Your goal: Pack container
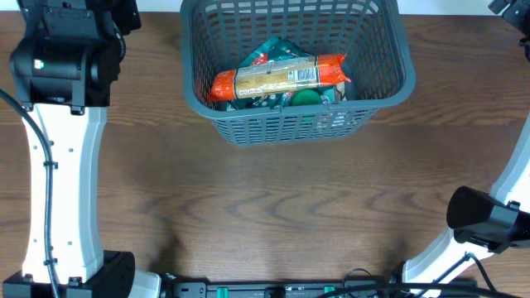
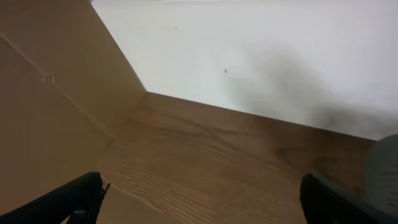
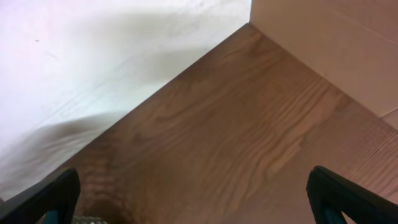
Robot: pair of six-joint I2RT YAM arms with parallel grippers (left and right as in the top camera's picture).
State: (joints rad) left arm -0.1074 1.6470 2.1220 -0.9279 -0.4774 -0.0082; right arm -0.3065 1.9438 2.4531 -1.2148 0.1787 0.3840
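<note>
The container [image 1: 386,51] is a dark grey lattice basket at the top centre of the wooden table in the overhead view. Inside it lie snack packs: an orange and tan pack [image 1: 280,76] on top, with green packs [image 1: 305,96] under it. My left gripper [image 2: 199,199] is open and empty over bare table near a back corner; the container's edge [image 2: 384,168] shows at the right of its view. My right gripper [image 3: 193,193] is open and empty over bare wood near the other back corner. Neither gripper's fingers show in the overhead view.
The left arm [image 1: 62,149] stands along the table's left side and the right arm [image 1: 489,219] at the lower right. A white wall [image 2: 261,56] runs behind the table, with tan boards [image 3: 336,43] at the sides.
</note>
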